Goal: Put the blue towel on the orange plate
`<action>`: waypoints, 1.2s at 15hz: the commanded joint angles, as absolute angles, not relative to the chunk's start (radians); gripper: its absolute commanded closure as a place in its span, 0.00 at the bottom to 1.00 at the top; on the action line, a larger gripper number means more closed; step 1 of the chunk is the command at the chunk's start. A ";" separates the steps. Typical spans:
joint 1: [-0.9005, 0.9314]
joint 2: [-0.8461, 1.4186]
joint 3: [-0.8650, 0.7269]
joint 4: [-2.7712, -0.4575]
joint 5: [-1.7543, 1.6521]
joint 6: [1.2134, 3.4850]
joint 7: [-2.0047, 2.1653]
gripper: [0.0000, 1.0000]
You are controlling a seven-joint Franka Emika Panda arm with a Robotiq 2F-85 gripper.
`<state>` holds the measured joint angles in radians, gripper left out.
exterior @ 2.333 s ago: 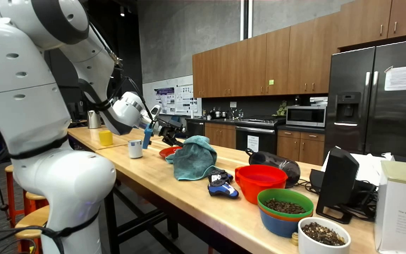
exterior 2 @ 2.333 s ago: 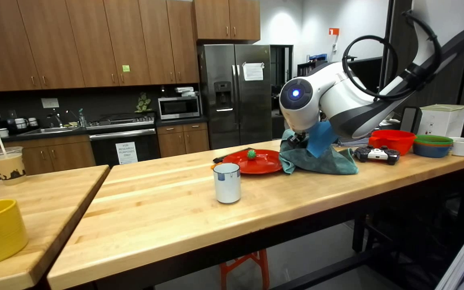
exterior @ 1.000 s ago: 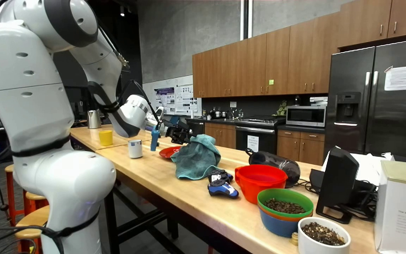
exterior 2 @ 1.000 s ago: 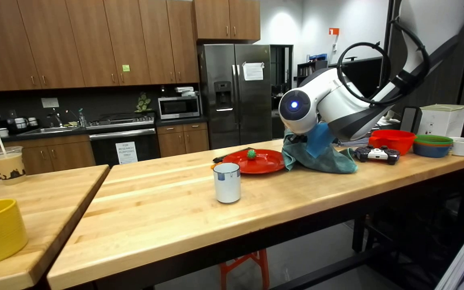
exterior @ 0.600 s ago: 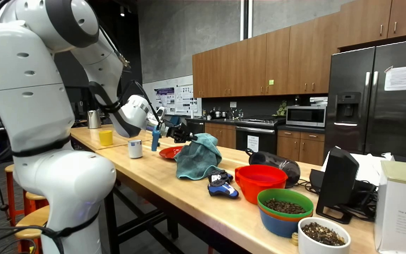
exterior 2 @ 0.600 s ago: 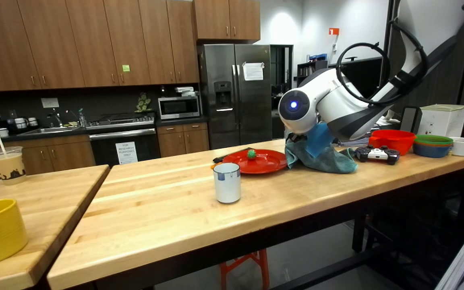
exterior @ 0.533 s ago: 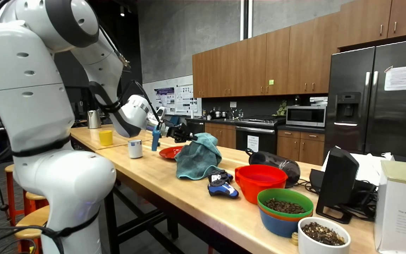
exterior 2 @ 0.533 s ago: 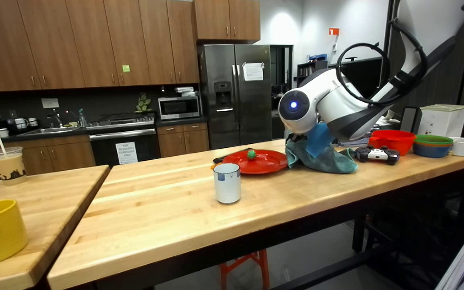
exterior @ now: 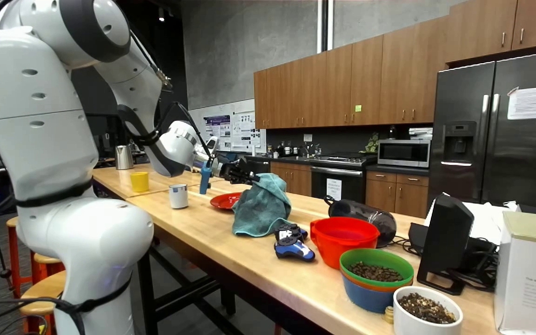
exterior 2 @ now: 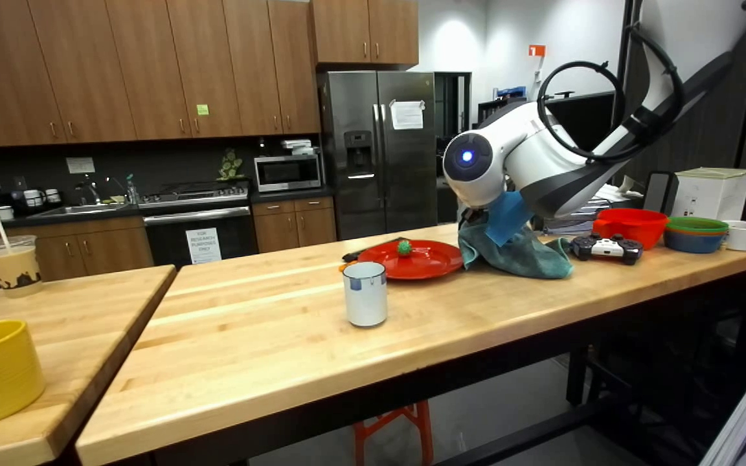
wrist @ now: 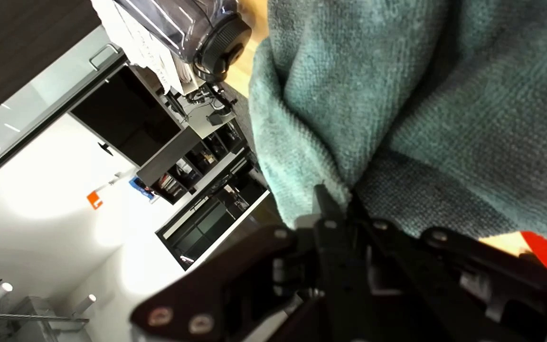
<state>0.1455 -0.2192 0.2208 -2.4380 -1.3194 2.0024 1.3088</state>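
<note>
On the wooden tabletop (exterior 2: 250, 336) drapes a rumpled teal towel (exterior: 261, 209), pinched by the fingers (wrist: 333, 240).

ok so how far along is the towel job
Done: the black claw looks shut on a fold of the blue-green cloth towel. In hand: apparently the lift, the towel's top held up while its lower part rests on the pale wooden table. Left: carrying it onto the round red plate, which holds a small green ball, and letting go.
</note>
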 commanded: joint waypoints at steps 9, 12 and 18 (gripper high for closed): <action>0.181 -0.338 0.203 -2.340 -1.177 2.040 1.164 0.99; 0.187 -0.351 0.207 -2.325 -1.175 2.059 1.159 0.99; 0.214 -0.346 0.223 -2.293 -1.167 2.111 1.156 0.99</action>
<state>0.1955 -0.3343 0.2209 -2.3086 -1.1936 2.0873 1.1877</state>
